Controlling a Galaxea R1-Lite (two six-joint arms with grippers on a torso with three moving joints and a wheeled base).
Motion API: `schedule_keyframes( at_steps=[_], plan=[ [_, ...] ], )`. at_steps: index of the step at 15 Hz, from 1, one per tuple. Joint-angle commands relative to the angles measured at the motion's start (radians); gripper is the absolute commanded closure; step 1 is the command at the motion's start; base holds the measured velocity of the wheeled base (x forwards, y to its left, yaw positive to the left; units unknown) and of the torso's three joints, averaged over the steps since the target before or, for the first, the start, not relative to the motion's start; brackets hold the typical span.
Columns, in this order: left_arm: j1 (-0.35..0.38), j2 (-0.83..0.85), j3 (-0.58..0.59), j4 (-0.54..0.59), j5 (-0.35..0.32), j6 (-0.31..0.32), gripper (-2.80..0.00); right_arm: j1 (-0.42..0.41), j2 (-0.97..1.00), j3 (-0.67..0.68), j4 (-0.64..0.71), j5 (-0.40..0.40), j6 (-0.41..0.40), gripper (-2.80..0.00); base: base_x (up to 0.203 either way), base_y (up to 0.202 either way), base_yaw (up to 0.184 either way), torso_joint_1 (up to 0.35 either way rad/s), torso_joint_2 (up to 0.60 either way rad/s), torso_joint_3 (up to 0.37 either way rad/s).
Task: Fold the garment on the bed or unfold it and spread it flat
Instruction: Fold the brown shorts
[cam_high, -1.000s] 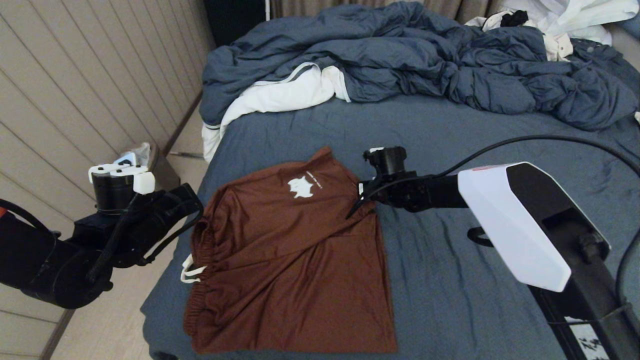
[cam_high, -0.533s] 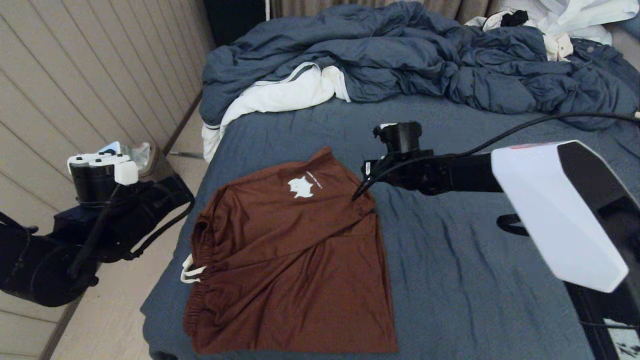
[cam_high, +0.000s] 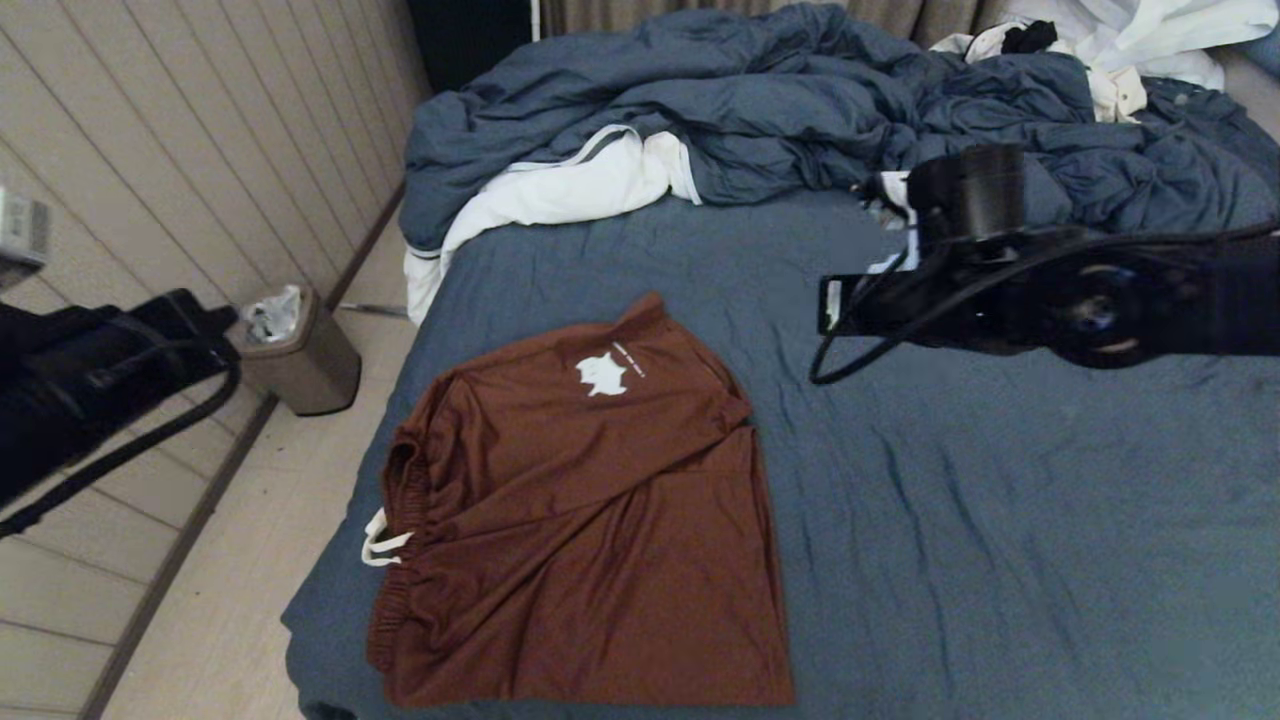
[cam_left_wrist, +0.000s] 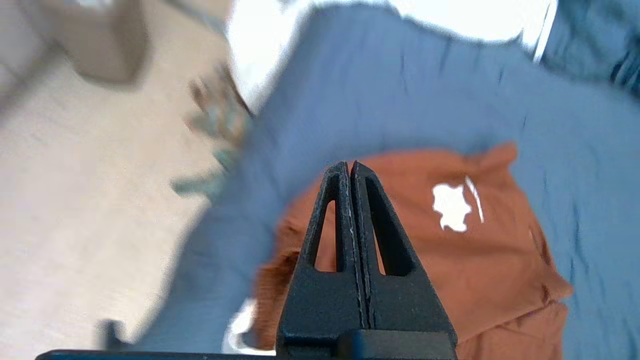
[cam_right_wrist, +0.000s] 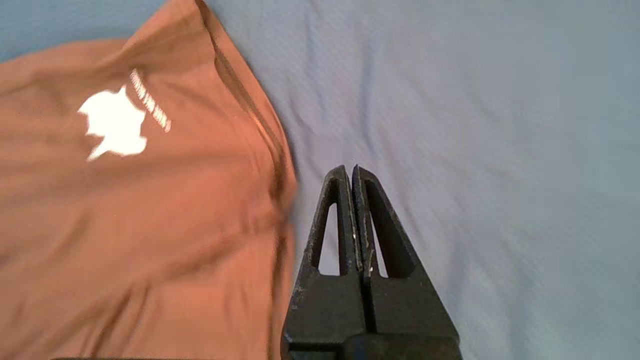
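I see the shorts (cam_high: 585, 510) as thin, smooth cloth with a faint sheen, against the matt, finely wrinkled sheet of the bed (cam_high: 960, 520). My left gripper (cam_left_wrist: 348, 167) and right gripper (cam_right_wrist: 348, 172) look like matt, grainy black plastic.

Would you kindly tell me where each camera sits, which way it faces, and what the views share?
Head view: high on the robot, looking down at the bed; both arms show at the sides.
Left wrist view: behind the shut left gripper, above the shorts near the bed's edge.
Right wrist view: behind the shut right gripper, over bare sheet beside the shorts.
Shared: all three show the shorts' white logo.
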Motion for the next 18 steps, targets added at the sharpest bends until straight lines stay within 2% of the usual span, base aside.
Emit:
schedule_keyframes(
  at_steps=[1,3,5,8,12,14,16,17,18],
  plan=[
    [0.044,-0.307,0.014,0.145,-0.01,0.018,0.0,-0.003,-0.337,0.214,0.0,-0.014,0.001,0.0,0.0,0.0,0.0,0.0,0.0,0.0],
    [0.061,-0.505,0.042,0.319,-0.025,0.046,0.0,-0.007,-0.562,0.403,0.001,-0.07,-0.001,0.0,0.0,0.0,0.0,0.0,0.0,0.0],
    [0.07,-0.665,0.108,0.442,-0.033,0.074,0.0,-0.01,-0.774,0.551,0.027,-0.13,-0.005,0.0,0.0,0.0,0.0,0.0,0.0,0.0],
    [0.076,-0.851,0.248,0.535,-0.025,0.108,0.0,-0.03,-1.083,0.711,0.154,-0.185,-0.003,0.0,0.0,0.0,0.0,0.0,0.0,0.0],
    [0.086,-1.027,0.309,0.749,0.002,0.118,0.0,-0.102,-1.417,0.988,0.255,-0.208,-0.003,0.0,0.0,0.0,0.0,0.0,0.0,0.0],
    [0.117,-1.062,0.374,0.727,0.017,0.152,0.0,-0.138,-1.531,1.081,0.264,-0.188,0.003,0.0,0.0,0.0,0.0,0.0,0.0,0.0],
    [0.142,-1.133,0.478,0.679,-0.055,0.263,0.0,-0.154,-1.542,1.195,0.188,-0.155,0.026,0.0,0.0,0.0,0.0,0.0,0.0,0.0],
    [0.15,-1.166,0.524,0.671,-0.089,0.297,0.0,-0.156,-1.541,1.248,0.12,-0.113,0.003,0.0,0.0,0.0,0.0,0.0,0.0,0.0],
    [0.155,-1.184,0.563,0.666,-0.104,0.312,0.0,-0.158,-1.541,1.283,0.075,-0.085,-0.061,0.0,0.0,0.0,0.0,0.0,0.0,0.0]
  ],
)
